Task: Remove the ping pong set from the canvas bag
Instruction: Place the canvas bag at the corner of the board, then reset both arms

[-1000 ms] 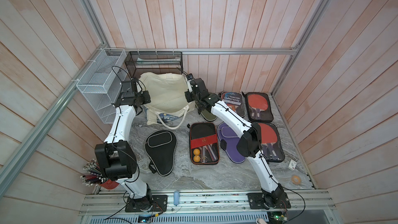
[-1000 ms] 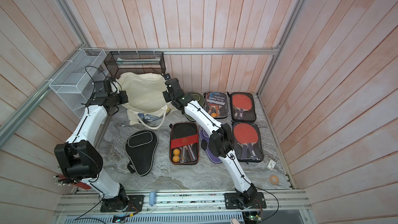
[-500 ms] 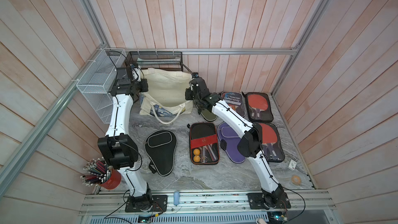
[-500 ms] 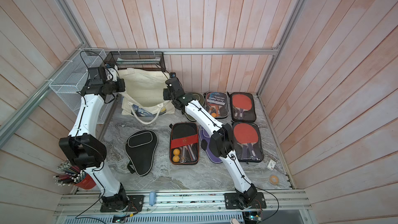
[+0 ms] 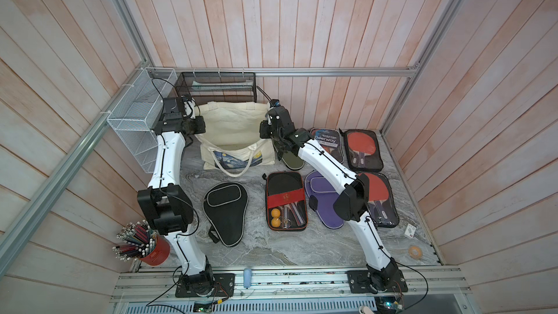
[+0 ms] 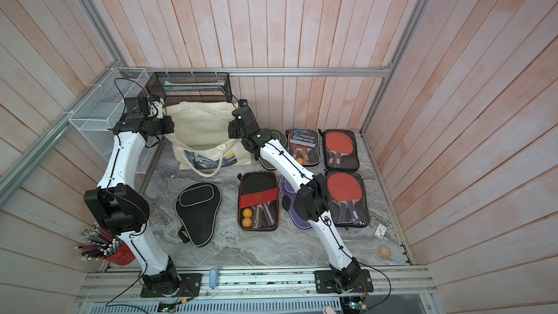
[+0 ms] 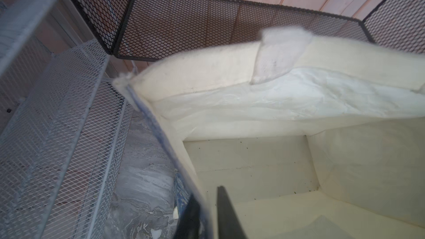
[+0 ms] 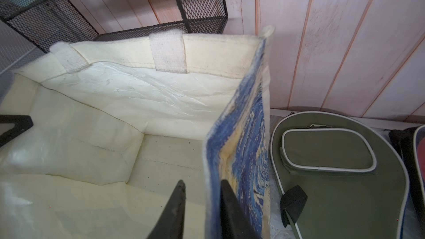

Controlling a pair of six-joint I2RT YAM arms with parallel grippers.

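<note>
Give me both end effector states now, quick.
Left end effector: open, canvas bag side wall between its jaws.
Right end effector: open, the bag's opposite wall between its jaws.

Both top views are looking down over the table (image 5: 271, 252); both wrist cameras are peering closely inside the canvas bag (image 7: 253, 157).

Two arms on show: left arm (image 5: 167, 158) and right arm (image 5: 323, 163), both glossy white shells with chunky black joint housings, thin black cables clipped along each link, black base mounts. Right tool (image 8: 202, 181) ends in two black tapered fingers (image 8: 171, 212).
</note>
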